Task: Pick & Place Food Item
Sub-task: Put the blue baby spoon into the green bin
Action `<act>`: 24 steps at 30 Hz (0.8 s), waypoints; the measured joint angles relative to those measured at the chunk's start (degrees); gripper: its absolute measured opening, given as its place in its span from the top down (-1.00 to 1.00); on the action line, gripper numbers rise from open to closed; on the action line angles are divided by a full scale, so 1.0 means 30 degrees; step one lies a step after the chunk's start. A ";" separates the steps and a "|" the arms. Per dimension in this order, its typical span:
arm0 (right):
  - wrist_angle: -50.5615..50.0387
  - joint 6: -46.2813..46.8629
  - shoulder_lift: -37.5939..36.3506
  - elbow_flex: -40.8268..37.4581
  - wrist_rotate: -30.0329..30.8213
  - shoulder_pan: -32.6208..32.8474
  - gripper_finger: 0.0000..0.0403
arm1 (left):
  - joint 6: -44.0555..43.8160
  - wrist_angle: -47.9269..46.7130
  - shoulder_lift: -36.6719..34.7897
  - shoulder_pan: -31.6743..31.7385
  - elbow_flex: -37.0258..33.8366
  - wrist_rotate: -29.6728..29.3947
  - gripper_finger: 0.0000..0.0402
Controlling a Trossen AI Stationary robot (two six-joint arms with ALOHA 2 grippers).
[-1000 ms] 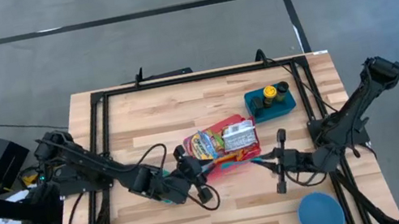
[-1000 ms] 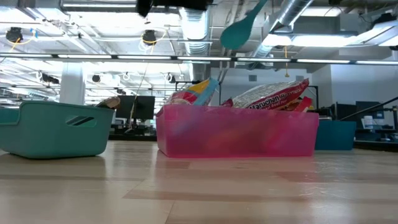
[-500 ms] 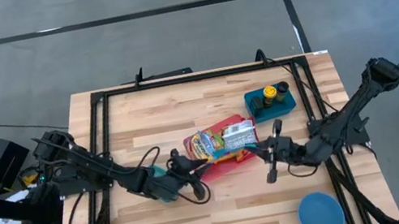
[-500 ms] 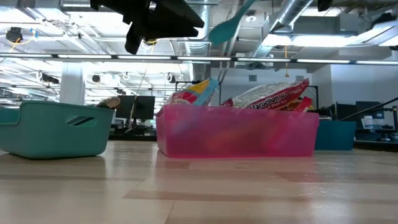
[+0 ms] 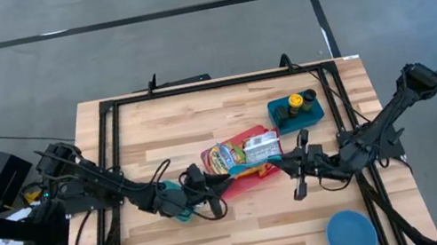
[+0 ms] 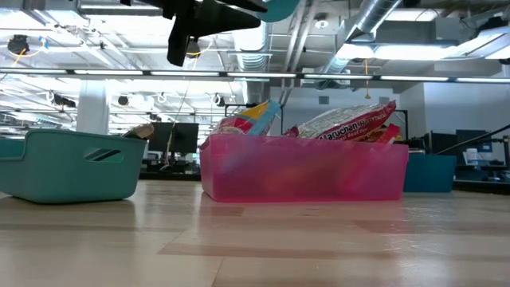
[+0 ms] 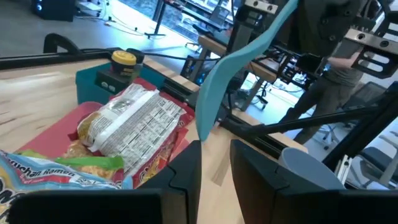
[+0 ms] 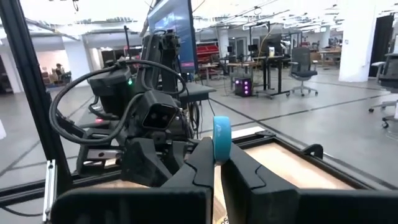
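Note:
Several food packets (image 5: 242, 152) (image 7: 134, 118) lie piled in a pink bin (image 6: 303, 167) at the table's middle. My right gripper (image 5: 286, 165) (image 8: 221, 168) hovers at the bin's right end, shut on a teal spoon (image 7: 217, 87) (image 6: 279, 8). My left gripper (image 5: 210, 185) (image 7: 216, 168) hovers at the bin's near left corner. It points level across the bin toward the spoon. Its fingers stand a little apart with nothing between them. My right gripper pinches the teal spoon between its two fingers, and the spoon's edge (image 8: 222, 140) stands up between the fingertips. The fingers come in level from the table's right. The spoon sticks out ahead of them, its broad end (image 7: 211, 106) lowest, clear of bin and table.
A teal bin (image 5: 296, 111) (image 6: 68, 163) with a yellow-lidded jar (image 7: 123, 59) and a dark-lidded one stands behind the pink bin, to the right. A blue bowl (image 5: 351, 234) sits near the front right corner. A black frame (image 5: 195, 90) rims the table.
My right gripper has carried the spoon toward the table's left and far edge, up to the pink bin's right end. My left gripper has sunk a little, rolled and drawn toward the bin's near left corner.

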 joint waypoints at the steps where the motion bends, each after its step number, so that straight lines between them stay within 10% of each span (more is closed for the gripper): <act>1: 0.0023 0.0186 0.0000 0.0000 0.0007 -0.0018 0.98 | 0.0005 0.0053 0.0000 0.0029 -0.0006 0.0001 0.61; 24: -0.0083 0.1965 0.0000 0.0000 -0.0736 -0.0525 0.98 | 0.0644 0.1246 0.0000 0.0647 0.0000 0.0557 0.62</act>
